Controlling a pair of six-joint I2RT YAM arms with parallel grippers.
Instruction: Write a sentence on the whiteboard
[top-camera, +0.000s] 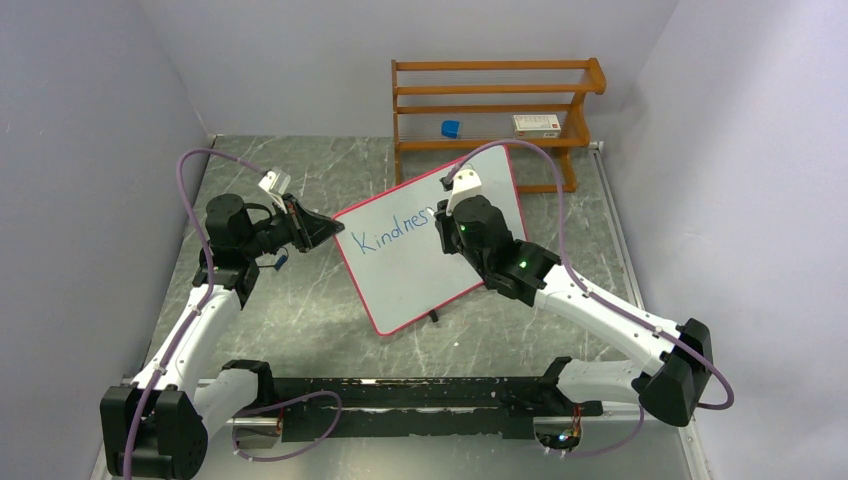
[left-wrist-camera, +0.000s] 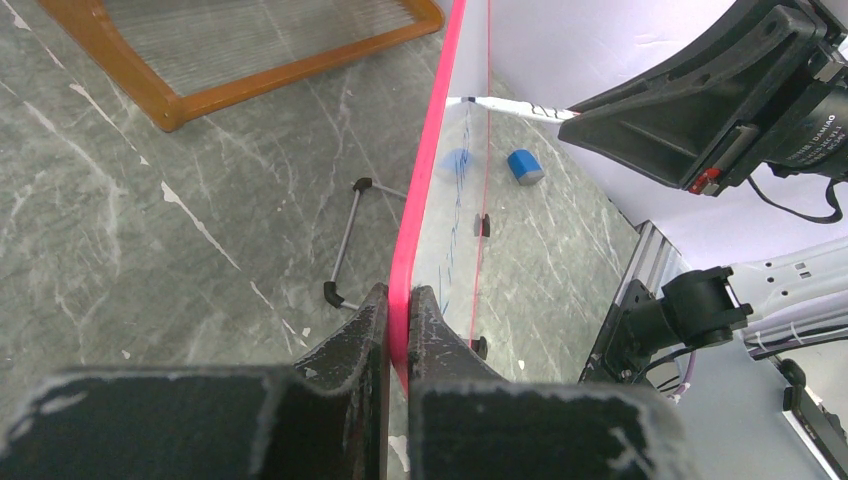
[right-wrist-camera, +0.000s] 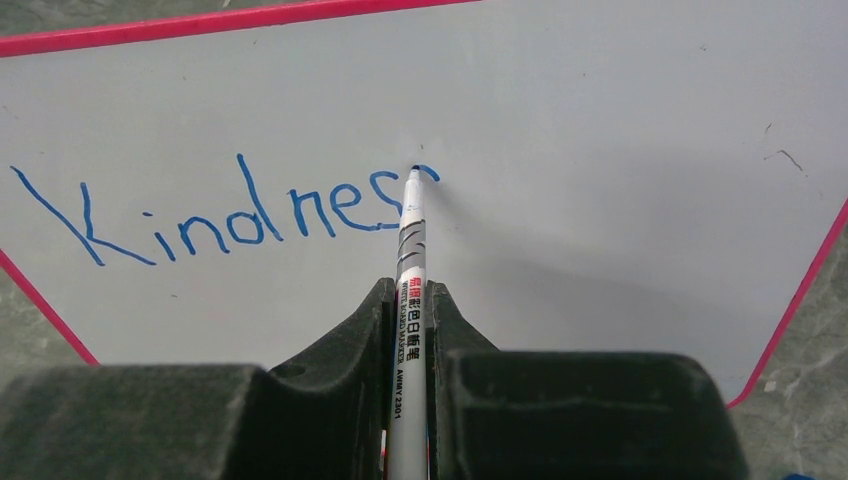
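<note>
The whiteboard (top-camera: 400, 270), white with a red-pink rim, stands tilted in the middle of the table. My left gripper (top-camera: 325, 231) is shut on its left edge; the rim (left-wrist-camera: 420, 200) runs straight out from between the jaws of that gripper (left-wrist-camera: 399, 305). My right gripper (right-wrist-camera: 407, 298) is shut on a white marker (right-wrist-camera: 409, 260), whose blue tip touches the whiteboard (right-wrist-camera: 600, 180). The sentence (right-wrist-camera: 230, 215) in blue reads "Kindnes" with a further letter begun at the tip. From above, the right gripper (top-camera: 446, 225) covers the end of the sentence (top-camera: 392, 234).
A wooden rack (top-camera: 495, 110) stands at the back, holding a blue eraser (top-camera: 451, 128) and a white box (top-camera: 537, 124). The board's wire stand (left-wrist-camera: 345, 245) rests on the grey marbled table (top-camera: 300, 310). Walls close in on both sides.
</note>
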